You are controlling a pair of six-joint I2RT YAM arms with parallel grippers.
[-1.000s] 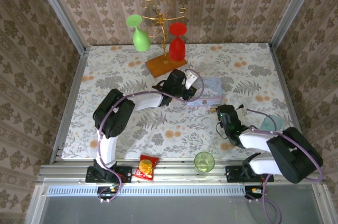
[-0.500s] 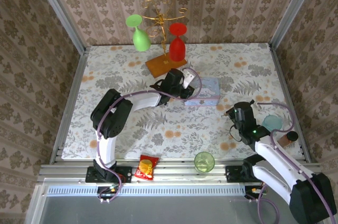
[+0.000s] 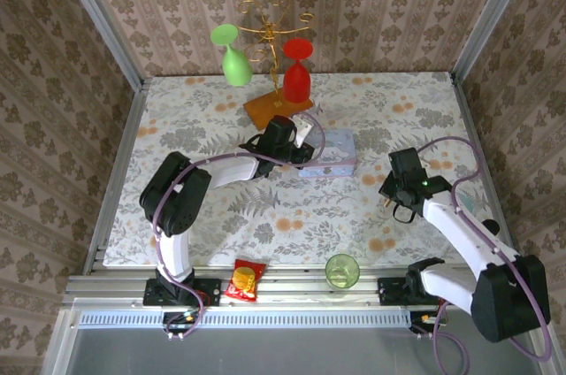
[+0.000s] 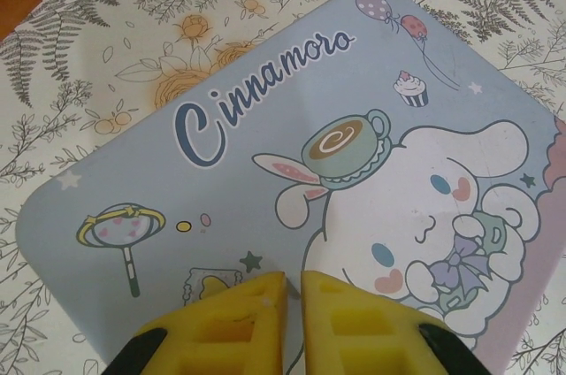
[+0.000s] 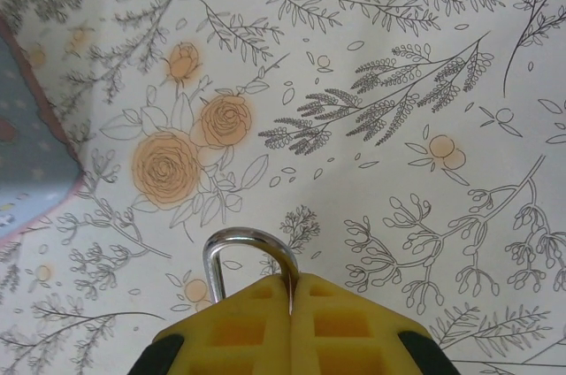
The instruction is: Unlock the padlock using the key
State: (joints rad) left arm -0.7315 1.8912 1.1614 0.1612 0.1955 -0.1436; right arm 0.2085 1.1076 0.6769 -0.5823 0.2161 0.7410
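My left end effector [image 4: 294, 304] hangs over the tin [image 4: 221, 127], its fingers pinched to a thin slit. Whether the key sits in that slit I cannot tell; it is too small to make out. Well to the right, my right end effector [image 5: 292, 304] is clamped on the padlock [image 5: 248, 233]. The shackle loop pokes out ahead of the fingers above the counter [image 5: 398, 83], and the body is hidden between them. I judge this to be the step of carrying the lock away from the tin to set it aside. Next I should lower the padlock to the counter and let it go.
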